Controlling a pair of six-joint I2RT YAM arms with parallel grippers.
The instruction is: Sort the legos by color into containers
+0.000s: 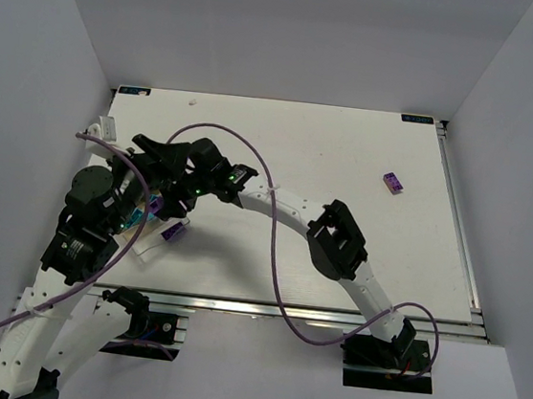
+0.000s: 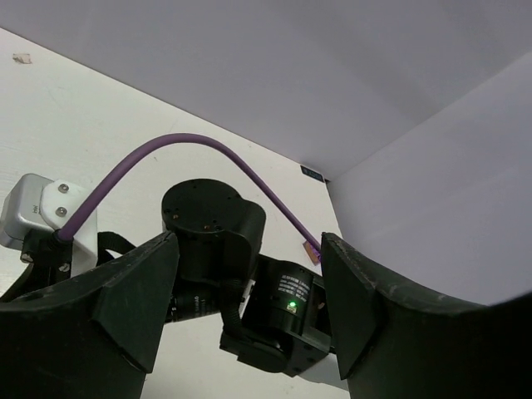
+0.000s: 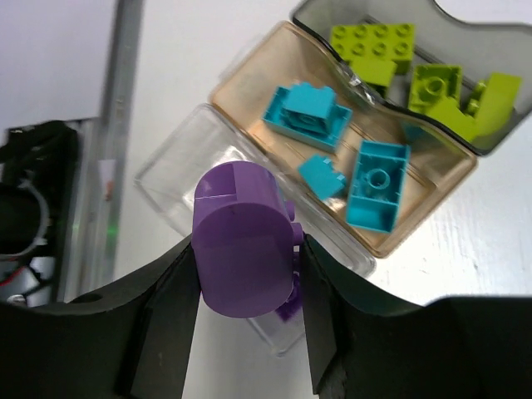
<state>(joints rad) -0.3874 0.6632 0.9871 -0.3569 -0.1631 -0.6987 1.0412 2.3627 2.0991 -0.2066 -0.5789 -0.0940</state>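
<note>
1. So, my right gripper point(image 3: 248, 283) is clamped on a purple brick point(image 3: 241, 241) over the clear bin point(image 3: 170, 170), since cyan bricks point(image 3: 378, 183) and lime bricks point(image 3: 374, 41) own the others.
2. My left gripper point(image 2: 248, 320): jaws apart, empty, out of the way.

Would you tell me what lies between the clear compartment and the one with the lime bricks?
The tan compartment holding the cyan bricks lies between them, as the right wrist view shows.

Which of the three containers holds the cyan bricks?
The middle, tan-tinted container. The grey one beside it holds lime green bricks; the clear one lies beneath the purple brick held by the right end effector.
</note>
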